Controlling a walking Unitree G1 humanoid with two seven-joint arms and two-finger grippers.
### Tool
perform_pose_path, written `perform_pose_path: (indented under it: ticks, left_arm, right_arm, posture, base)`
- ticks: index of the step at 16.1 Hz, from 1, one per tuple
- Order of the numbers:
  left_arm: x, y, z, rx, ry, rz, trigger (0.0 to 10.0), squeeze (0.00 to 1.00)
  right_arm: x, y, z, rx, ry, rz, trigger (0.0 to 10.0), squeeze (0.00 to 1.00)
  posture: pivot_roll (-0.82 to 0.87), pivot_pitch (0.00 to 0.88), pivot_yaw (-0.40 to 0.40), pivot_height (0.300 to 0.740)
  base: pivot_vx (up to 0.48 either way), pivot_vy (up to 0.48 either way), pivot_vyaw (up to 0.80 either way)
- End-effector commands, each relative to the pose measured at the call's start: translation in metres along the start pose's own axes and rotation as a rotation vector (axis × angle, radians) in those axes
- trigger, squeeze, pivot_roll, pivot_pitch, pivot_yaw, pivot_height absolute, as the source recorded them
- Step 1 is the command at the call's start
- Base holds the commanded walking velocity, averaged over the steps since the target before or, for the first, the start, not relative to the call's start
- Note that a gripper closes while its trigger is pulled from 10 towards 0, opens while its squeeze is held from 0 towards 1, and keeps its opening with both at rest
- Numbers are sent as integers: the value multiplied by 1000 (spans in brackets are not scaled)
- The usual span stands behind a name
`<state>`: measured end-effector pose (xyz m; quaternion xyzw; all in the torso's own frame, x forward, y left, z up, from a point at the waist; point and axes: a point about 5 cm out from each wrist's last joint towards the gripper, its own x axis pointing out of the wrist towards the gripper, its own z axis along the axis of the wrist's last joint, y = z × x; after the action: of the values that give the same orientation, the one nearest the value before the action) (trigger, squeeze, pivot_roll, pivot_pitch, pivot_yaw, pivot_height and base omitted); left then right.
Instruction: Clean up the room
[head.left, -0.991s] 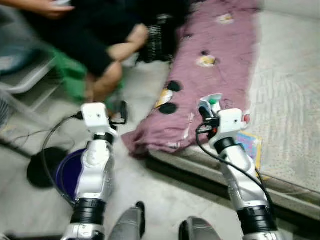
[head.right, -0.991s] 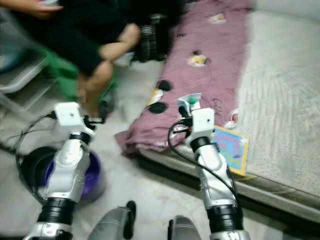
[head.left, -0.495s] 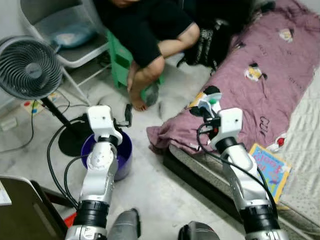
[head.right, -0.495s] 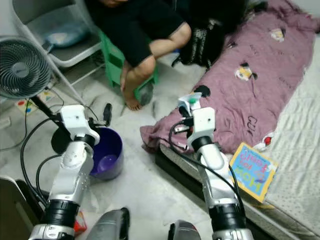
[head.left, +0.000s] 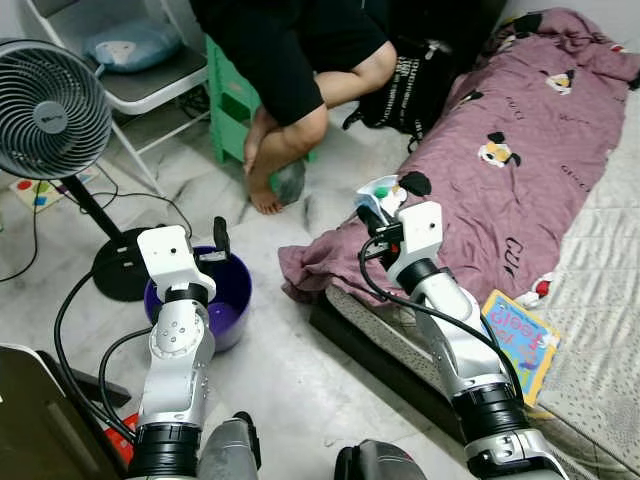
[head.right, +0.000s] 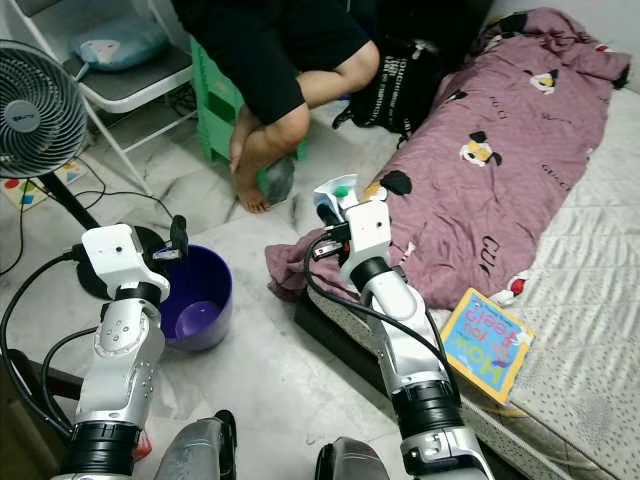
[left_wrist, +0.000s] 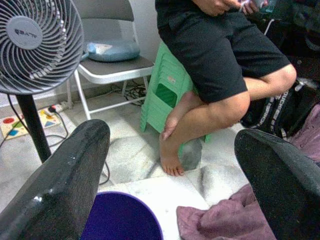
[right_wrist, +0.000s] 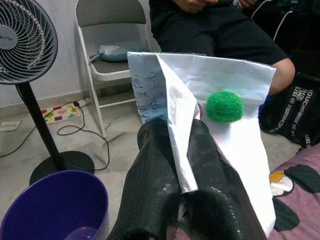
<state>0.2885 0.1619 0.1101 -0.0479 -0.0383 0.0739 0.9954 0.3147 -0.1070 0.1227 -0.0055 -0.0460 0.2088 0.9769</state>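
My right gripper is shut on a folded white paper with writing on it and a green fuzzy ball stuck to it. It hangs over the corner of the purple blanket, right of a purple bucket on the floor. The bucket looks empty. My left gripper stands open just above the bucket's near rim, its two black fingers wide apart with nothing between them.
A person sits on a green stool just beyond the bucket, bare foot on the floor. A standing fan with cables and a folding chair are at left. A black backpack, mattress and picture book lie right.
The whole picture has swung left, bringing the fan, chair and bucket into view and sharpening. The right gripper still holds the paper; the left gripper stays open, now over the bucket's rim.
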Motion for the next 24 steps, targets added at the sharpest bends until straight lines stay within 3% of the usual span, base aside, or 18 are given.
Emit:
perform_pose_path:
  ticks: [1, 13, 24]
  left_arm:
    - [-1, -3, 0, 13, 1, -8, 10000, 0]
    - [4, -14, 1, -2, 24, -106, 10000, 0]
    - [4, -21, 3, -38, 12, -175, 10000, 0]
  right_arm:
    - [-3, 0, -3, -12, 8, 2, 10000, 0]
    - [-9, -4, -6, -8, 4, -37, 10000, 0]
    - [-10, -4, -5, -13, -3, -37, 10000, 0]
  posture:
    - [29, 138, -70, 740]
    - [-2, 153, -37, 740]
    - [-10, 148, -33, 740]
  base:
    - [0, 0, 800]
    - [0, 0, 800]
    - [68, 0, 304]
